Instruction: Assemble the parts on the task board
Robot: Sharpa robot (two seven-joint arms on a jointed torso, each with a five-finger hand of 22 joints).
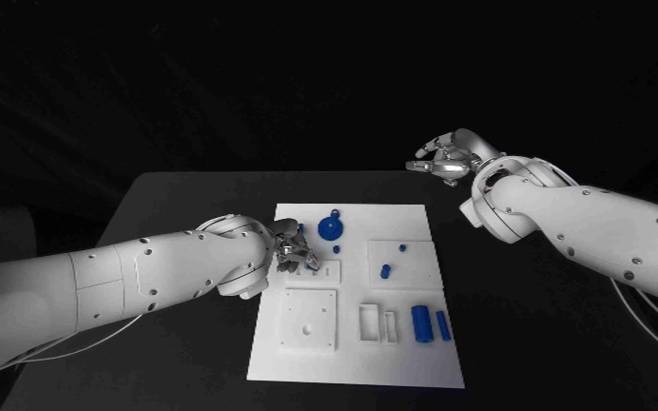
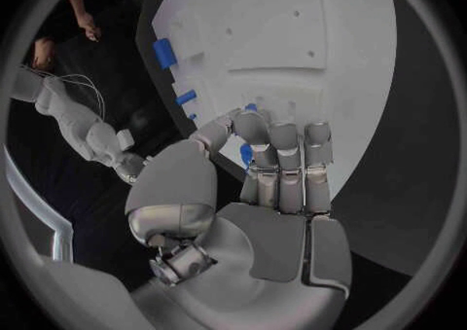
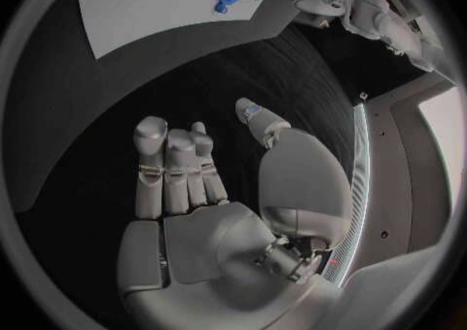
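No readable text, label or number shows anywhere.

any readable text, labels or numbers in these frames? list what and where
None readable. The task board, the blue parts, the black table and both hands, left hand and right hand, carry no visible words, numbers, brand marks or signs in any view.
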